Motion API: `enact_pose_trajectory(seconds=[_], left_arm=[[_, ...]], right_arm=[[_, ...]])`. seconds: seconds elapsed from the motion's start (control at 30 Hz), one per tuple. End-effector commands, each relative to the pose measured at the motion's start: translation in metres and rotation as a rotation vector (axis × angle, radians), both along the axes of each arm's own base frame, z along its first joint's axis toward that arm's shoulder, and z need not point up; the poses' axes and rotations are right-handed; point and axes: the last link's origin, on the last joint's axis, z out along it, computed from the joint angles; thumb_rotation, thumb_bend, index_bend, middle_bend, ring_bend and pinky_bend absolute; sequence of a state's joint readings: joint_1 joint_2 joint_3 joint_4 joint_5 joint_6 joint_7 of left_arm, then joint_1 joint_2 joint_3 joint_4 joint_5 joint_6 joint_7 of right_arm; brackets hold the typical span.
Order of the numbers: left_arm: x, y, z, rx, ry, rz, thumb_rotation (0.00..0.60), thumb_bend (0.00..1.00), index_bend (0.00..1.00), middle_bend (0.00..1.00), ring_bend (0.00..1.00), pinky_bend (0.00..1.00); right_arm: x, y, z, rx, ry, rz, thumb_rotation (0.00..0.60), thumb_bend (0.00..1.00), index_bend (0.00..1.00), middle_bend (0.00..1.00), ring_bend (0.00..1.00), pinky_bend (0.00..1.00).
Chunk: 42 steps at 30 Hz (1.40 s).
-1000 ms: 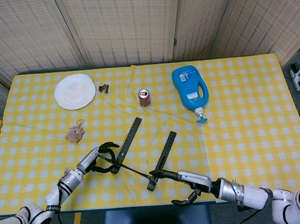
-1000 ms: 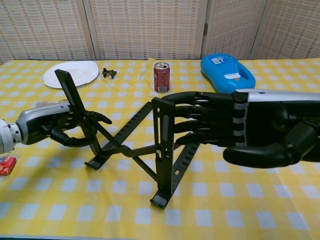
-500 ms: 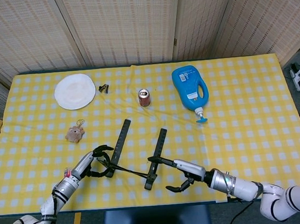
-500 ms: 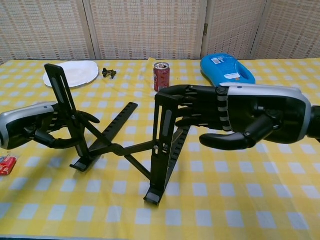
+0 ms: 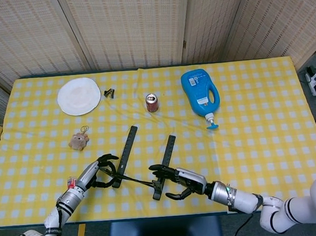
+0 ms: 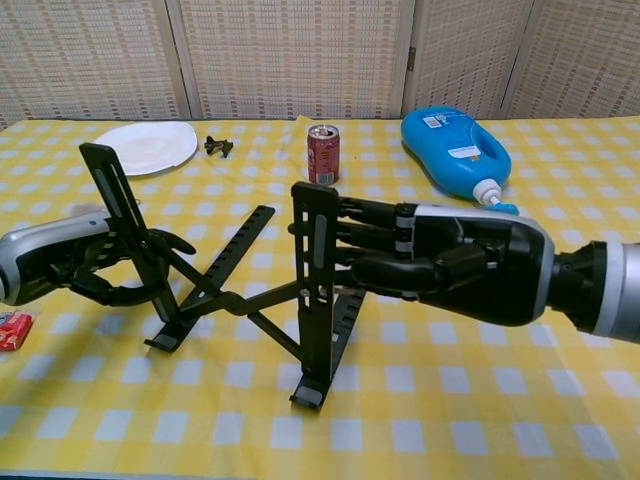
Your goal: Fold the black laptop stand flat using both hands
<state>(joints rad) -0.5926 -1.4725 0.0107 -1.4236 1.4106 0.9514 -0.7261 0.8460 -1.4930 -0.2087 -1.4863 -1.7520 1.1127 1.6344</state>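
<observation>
The black laptop stand [image 6: 236, 300] is unfolded on the yellow checked table, its two slotted arms raised and its crossed bars low between them. In the head view the laptop stand [image 5: 124, 156] lies near the table's front edge. My left hand [image 6: 62, 262] grips the stand's left arm low down, fingers curled round it; the same left hand [image 5: 98, 172] shows from above. My right hand [image 6: 440, 264] holds the right arm, fingers laid against its side and thumb curled below. The head view shows my right hand [image 5: 178, 181] at that arm's near end.
At the back stand a white plate [image 5: 78, 96], a small black clip [image 5: 109, 93], a red can [image 5: 152, 102] and a blue detergent bottle [image 5: 200, 95] lying flat. A small plush toy [image 5: 79, 140] lies left of the stand. A red item [image 6: 12, 330] sits by my left forearm.
The stand has slid left with both hands. My right hand has turned with its fingers still against the right arm. The left arm of the stand stands further left.
</observation>
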Motion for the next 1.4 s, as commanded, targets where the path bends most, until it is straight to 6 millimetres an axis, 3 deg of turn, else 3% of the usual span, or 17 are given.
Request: enact_pose_trajectory(seconds=[0.03,0.53,0.83,0.97,1.2,1.4], left_arm=[[-0.001,-0.001,-0.001,-0.003,0.0,0.005,0.6,0.41,0.6,0.23,0.08,0.0],[0.0,-0.001,-0.004,-0.008,0.003,0.002,0.6,0.41,0.6,0.23,0.08,0.0],[0.001,-0.003,-0.002,-0.01,-0.005,-0.011,0.6,0.41,0.56,0.23,0.08,0.0],[0.003,-0.004,0.001,0.003,-0.012,-0.032,0.6,0.41,0.47,0.23,0.07,0.0],[0.006,-0.008,0.012,0.061,0.017,-0.107,0.6,0.41,0.2,0.19,0.05,0.0],[0.009,-0.011,0.023,0.149,0.064,-0.169,0.6,0.41,0.13,0.14,0.01,0.0]], right_arm=[[-0.008,0.003,-0.012,0.071,-0.011,-0.09,0.6,0.45,0.0,0.0,0.02,0.0],[-0.014,0.013,-0.03,0.233,-0.036,-0.215,0.6,0.45,0.0,0.0,0.02,0.0],[-0.011,0.014,-0.021,0.216,-0.063,-0.198,0.6,0.45,0.0,0.0,0.04,0.0],[-0.012,0.013,-0.016,0.144,-0.03,-0.128,0.6,0.45,0.0,0.0,0.04,0.0],[-0.004,0.02,-0.014,-0.111,0.114,0.047,0.6,0.45,0.0,0.0,0.0,0.0],[0.017,0.02,-0.022,-0.176,0.116,0.038,0.6,0.45,0.0,0.0,0.0,0.0]])
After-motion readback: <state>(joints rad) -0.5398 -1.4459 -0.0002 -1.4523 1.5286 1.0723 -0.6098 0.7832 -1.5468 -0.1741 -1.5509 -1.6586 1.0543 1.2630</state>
